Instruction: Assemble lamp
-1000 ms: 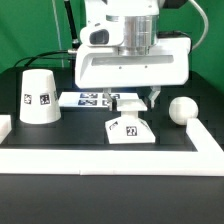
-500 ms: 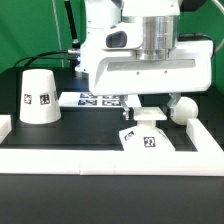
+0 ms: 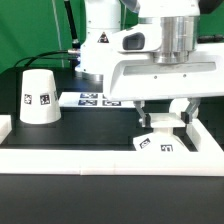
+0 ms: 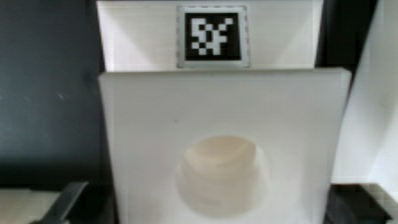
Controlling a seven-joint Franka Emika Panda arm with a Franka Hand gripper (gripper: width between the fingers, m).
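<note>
Bulb (image 3: 181, 108) sat mostly hidden behind the gripper (image 3: 165, 120), arm (image 3: 160, 65) covered part of the marker board (image 3: 88, 98), base (image 4: 214, 120) at the white frame's front rail looked blurred close-up

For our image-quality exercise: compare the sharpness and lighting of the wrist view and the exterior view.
Wrist view: the lamp base fills the frame, soft-edged and pale, though its tag is readable. Exterior view: sharper overall, shade evenly lit, robot arm very bright.

White tapered shade (image 3: 40, 97) upright, wide end down, on exterior view's left of marker board (image 3: 92, 99). Blocky tagged base (image 3: 158, 141) and partly hidden ball bulb (image 3: 180, 106) lie on its right.
</note>
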